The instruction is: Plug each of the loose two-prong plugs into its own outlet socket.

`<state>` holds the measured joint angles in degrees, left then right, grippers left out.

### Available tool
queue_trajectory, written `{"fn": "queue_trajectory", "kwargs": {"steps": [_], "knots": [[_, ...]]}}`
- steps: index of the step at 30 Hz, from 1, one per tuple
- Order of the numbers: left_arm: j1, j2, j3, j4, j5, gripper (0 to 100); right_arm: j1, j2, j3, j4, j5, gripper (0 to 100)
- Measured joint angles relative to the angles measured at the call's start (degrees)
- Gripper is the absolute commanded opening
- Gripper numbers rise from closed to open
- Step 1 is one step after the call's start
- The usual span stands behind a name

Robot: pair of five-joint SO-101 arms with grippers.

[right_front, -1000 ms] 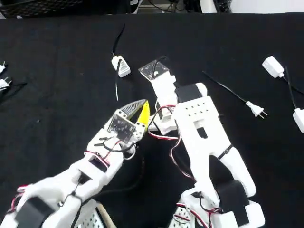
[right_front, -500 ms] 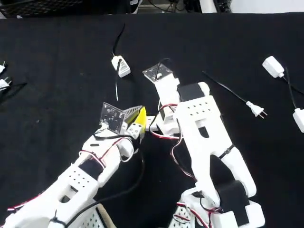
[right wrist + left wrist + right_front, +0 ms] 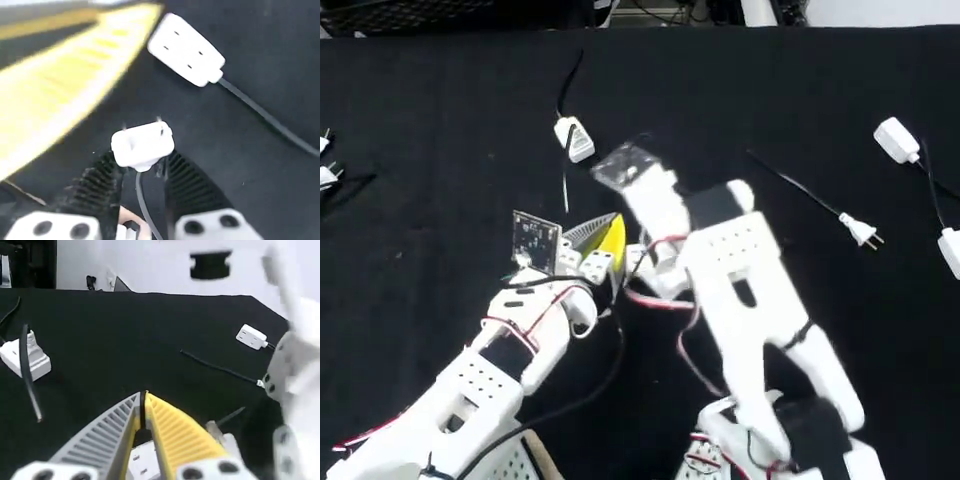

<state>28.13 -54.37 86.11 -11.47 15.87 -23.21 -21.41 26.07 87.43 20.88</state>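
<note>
Black cloth covers the table, w/ both arms crowded together near its middle. The right wrist view gives the key detail: the right gripper is clamped on a white two-prong plug. Its dark ribbed fingers pinch the plug low on either side, the thin cord drops btwn them, and the prongs aim away from the wrist. Just ahead of the prongs, not touching, an outlet socket lies flat on the cloth, slots up, w/ a dark cable off one end. A blurred yellow finger crosses that view close by. The left wrist view gives the other hand: the left gripper has its grey and yellow fingers closed tip to tip, nothing visibly held. Beyond it sit a white socket block w/ a cord across it, a far socket, and a dark cable btwn. The high view adds layout. The left gripper sits just beside the right arm's wrist, w/ a white block up-table of both; can't tell if it's the one the plug faces. A loose plug on its cord lies well off to the side, near the far socket.
</note>
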Motion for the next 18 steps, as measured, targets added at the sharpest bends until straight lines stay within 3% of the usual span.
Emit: {"fn": "queue_trajectory", "kwargs": {"steps": [7,14,18], "knots": [[-1.76,-2.73,2.99,0.00,0.00,3,-7.47,-7.65,2.90,2.02,2.64,1.2],[-4.66,-20.48,10.37,0.62,0.00,3,-10.37,-7.21,4.22,2.37,2.81,1.2],[-4.48,-34.20,10.73,13.36,0.00,3,-10.64,-1.49,4.22,2.20,2.90,1.2]]}}
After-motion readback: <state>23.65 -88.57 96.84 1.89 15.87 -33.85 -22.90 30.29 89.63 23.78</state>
